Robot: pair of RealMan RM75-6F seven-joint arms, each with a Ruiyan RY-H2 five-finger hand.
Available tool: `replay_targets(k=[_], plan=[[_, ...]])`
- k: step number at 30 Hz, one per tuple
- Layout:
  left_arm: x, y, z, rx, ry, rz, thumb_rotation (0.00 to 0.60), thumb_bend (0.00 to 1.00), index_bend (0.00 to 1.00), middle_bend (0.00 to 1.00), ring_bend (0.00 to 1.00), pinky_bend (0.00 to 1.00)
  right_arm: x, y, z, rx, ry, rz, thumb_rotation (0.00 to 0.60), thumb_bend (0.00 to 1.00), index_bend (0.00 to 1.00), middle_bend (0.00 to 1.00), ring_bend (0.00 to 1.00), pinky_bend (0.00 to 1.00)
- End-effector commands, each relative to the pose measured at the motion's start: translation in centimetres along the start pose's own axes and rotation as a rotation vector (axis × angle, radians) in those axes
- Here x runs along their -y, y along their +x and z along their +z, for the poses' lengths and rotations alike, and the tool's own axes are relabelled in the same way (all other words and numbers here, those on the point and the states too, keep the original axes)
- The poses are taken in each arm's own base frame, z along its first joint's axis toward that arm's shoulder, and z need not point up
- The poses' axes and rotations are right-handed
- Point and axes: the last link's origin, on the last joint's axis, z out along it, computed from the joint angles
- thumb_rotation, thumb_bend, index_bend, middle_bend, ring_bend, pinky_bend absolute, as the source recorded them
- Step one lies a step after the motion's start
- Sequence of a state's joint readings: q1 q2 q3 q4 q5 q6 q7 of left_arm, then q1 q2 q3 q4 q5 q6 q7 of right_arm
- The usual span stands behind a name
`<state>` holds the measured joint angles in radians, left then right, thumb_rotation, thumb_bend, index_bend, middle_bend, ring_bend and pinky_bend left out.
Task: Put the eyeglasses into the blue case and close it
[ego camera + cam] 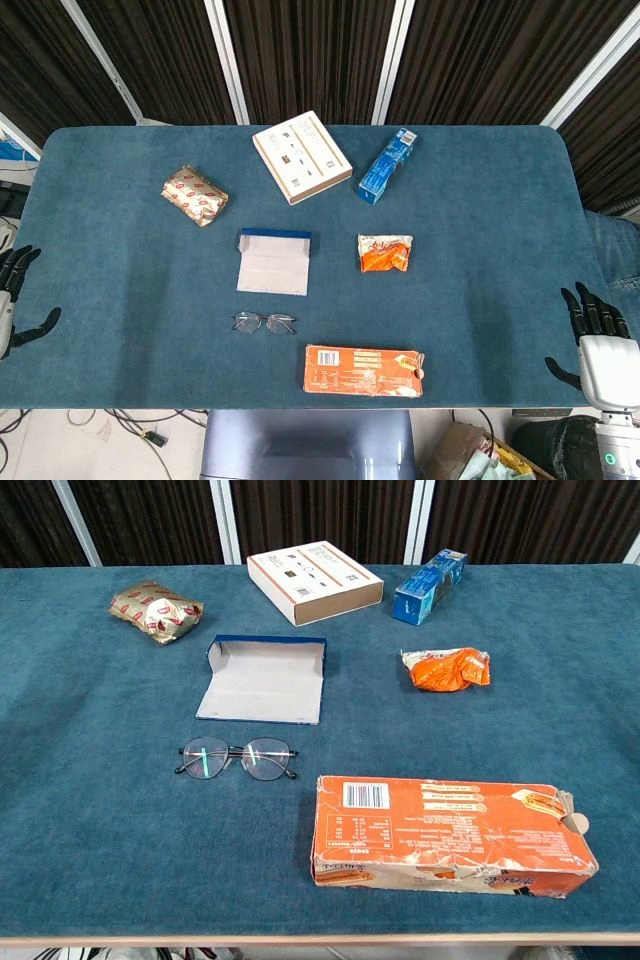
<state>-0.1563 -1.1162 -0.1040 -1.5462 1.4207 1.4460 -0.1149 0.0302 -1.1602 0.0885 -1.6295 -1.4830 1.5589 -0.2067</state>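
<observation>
We found the eyeglasses (238, 759) lying folded flat on the blue counter (90, 780), just in front of the blue case (265, 678), which lay open with its pale lining facing up and its flap spread toward the near edge. Neither hand touched anything: the left hand (18, 300) hung off the counter's left edge and the right hand (598, 335) off its right edge, both released with fingers apart and holding nothing. Just near-right of the eyeglasses lay a flat orange carton (450, 832). A crumpled orange packet (447, 668) sat to the right of the case, a gold-wrapped packet (155, 610) to its far left, and a white box (314, 580) and a blue box (430, 586) lay along the far side.
</observation>
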Motion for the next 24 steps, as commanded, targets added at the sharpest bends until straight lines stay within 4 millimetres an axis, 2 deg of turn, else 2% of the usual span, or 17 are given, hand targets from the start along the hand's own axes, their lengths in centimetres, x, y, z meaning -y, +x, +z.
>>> replay_targets(k=[1,8,13,18,24], plan=[[-0.09,-0.10,-0.24,0.003,0.000,0.001,0.600,0.26,0.08,0.07,0.00,0.07,-0.09,0.14,-0.10,-0.001,-0.001,0.001,0.600,0.20,0.04,0.02,0.12,0.16],[-0.10,-0.09,-0.74,0.035,-0.004,0.002,0.600,0.26,0.04,0.07,0.00,0.07,-0.10,0.22,-0.21,0.000,0.008,-0.005,0.600,0.20,0.04,0.02,0.12,0.16],[-0.10,-0.11,-0.40,0.016,0.004,0.008,0.600,0.26,0.00,0.07,0.00,0.08,-0.12,0.03,-0.05,0.011,0.003,-0.012,0.600,0.20,0.04,0.02,0.12,0.16],[-0.15,-0.66,-0.14,0.039,0.008,0.030,0.600,0.26,0.00,0.07,0.00,0.08,0.00,-0.04,0.00,0.019,0.012,-0.019,0.600,0.20,0.04,0.02,0.12,0.16],[-0.14,-0.38,-0.39,0.044,0.000,0.041,0.600,0.26,0.00,0.07,0.00,0.08,0.06,-0.12,-0.02,0.022,0.011,-0.017,0.600,0.20,0.04,0.02,0.12,0.16]])
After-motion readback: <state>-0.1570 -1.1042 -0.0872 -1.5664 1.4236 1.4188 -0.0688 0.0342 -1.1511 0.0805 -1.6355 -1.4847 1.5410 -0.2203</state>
